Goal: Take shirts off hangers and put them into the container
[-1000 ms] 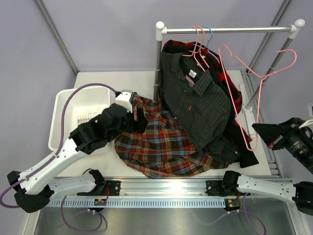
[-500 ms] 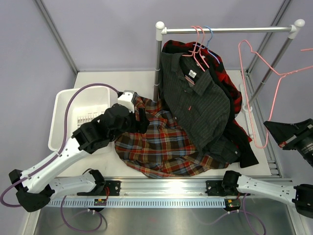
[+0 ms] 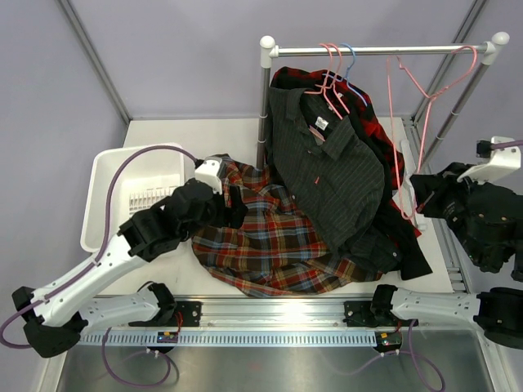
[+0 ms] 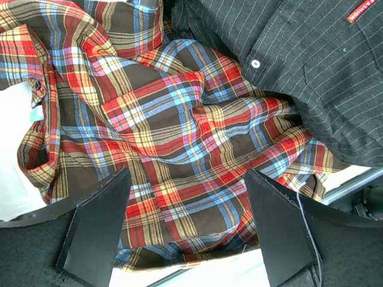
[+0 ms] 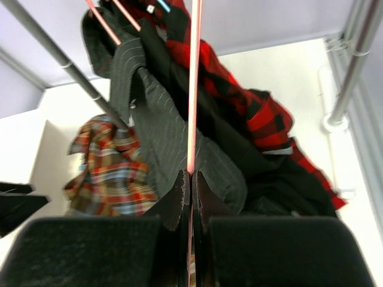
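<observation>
The plaid shirt lies crumpled on the table, off any hanger. My left gripper hovers open over its left edge, nothing between the fingers. The charcoal pinstriped shirt hangs from pink hangers, with the red-and-black check shirt and the black shirt behind it. My right gripper is shut on a bare pink hanger, whose hook sits at the rail's right end. The white container stands at the left.
The metal rail spans the back on two posts, the left post rising beside the shirts. A blue hanger hooks onto the rail among the pink ones. The hanging shirts' tails drape onto the table over the plaid shirt's right side.
My right arm swung the bare pink hanger from out at the right back to the rail, and its hook now rests near the rail's right end. The left arm barely shifted.
</observation>
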Available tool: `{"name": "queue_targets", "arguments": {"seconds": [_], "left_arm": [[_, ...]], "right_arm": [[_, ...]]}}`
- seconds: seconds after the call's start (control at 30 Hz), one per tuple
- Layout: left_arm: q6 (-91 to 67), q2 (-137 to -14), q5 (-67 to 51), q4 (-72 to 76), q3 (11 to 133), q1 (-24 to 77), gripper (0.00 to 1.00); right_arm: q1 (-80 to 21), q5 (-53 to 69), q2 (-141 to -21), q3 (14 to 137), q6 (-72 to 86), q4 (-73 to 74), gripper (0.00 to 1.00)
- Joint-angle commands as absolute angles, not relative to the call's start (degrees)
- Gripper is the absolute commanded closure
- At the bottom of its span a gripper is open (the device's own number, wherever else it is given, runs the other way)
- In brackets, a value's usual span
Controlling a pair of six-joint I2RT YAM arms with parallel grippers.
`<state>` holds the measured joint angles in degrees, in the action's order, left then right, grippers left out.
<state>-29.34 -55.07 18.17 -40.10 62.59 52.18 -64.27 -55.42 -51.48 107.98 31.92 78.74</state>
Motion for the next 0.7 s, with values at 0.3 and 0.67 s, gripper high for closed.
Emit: {"name": "queue_targets", "arguments": {"seconds": [0.3,0.67], "left_arm": [[-30.2,-48.2,16.4,-36.1,59.3,52.7,0.18],[-29.4,-45.1,16.0,-36.0,56.5,52.8,0.18]], "right_arm": [[-46.6,-49.7,-56.6,97.7,8.5,56.5,1.0],[-25.7,-31.0,-64.8,98.2,5.2,50.6,1.0]]}}
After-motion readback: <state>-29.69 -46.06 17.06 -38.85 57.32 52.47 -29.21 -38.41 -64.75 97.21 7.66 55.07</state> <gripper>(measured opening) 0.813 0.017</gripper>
